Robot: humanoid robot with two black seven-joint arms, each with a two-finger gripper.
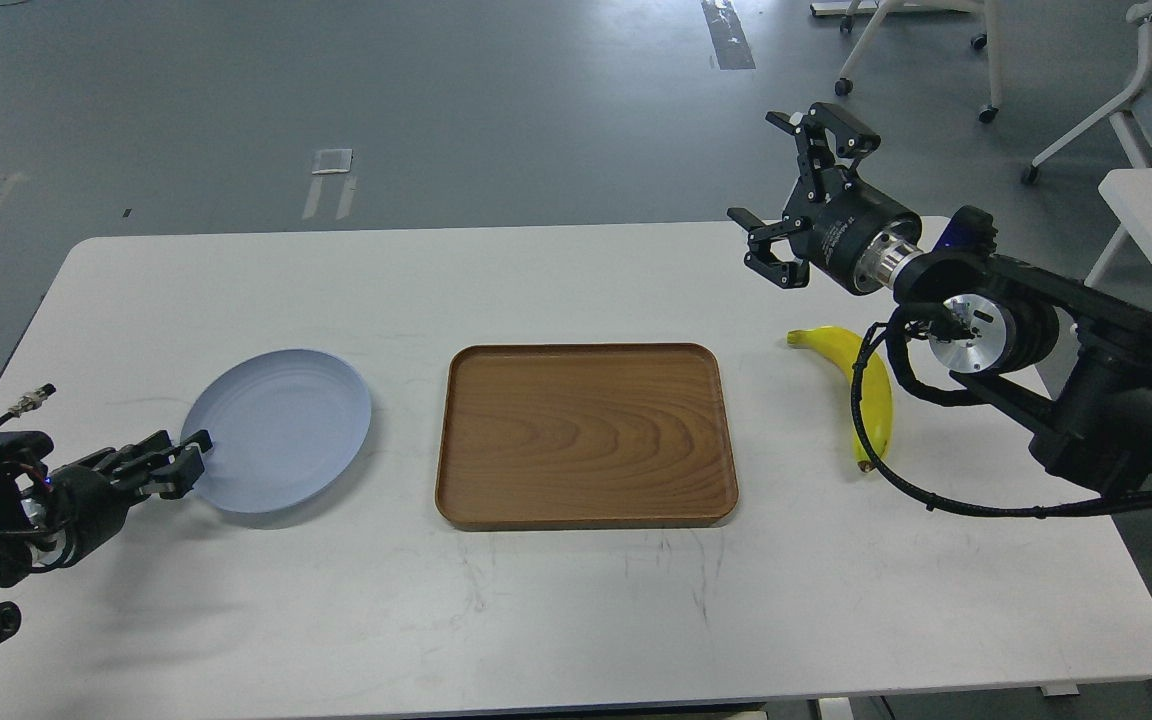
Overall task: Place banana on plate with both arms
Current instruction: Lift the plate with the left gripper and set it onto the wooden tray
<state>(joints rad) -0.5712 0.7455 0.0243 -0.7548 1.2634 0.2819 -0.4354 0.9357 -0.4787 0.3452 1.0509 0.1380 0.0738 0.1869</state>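
Your R gripper (788, 190) hangs wide open, empty; banana (861, 385) lies on table (576, 600) just below it. Your L gripper (181, 462) at plate (281, 425) near rim, fingers narrow, grip unclear.

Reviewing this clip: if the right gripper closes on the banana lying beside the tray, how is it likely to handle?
The banana lies flat on its curved side on the table, so it would probably pivot or slide rather than roll if nudged. Its smooth yellow skin suggests it is fairly firm but bruisable, so a hard squeeze looks unwise. The right gripper stands wide open above it, seemingly wide enough to span it.
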